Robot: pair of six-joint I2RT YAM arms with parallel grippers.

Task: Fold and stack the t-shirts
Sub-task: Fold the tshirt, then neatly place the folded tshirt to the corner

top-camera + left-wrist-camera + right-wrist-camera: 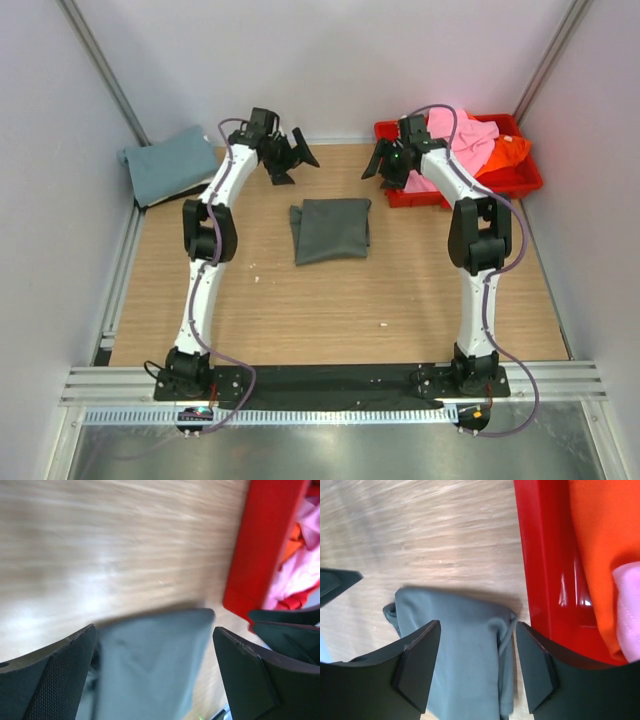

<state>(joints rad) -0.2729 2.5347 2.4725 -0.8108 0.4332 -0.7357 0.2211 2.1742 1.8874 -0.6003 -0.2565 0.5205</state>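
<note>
Wooden tabletop (pixel 330 300) around folded grey t-shirt (pixel 331 229)

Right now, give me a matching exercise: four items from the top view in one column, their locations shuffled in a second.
1. dark grey t-shirt
2. dusty teal t-shirt
3. pink t-shirt
4. red tray

A. far right corner of the table
B. heaped inside the tray
C. folded, table centre
D. folded, far left corner

Pairs: 1-C, 2-D, 3-B, 4-A
</note>
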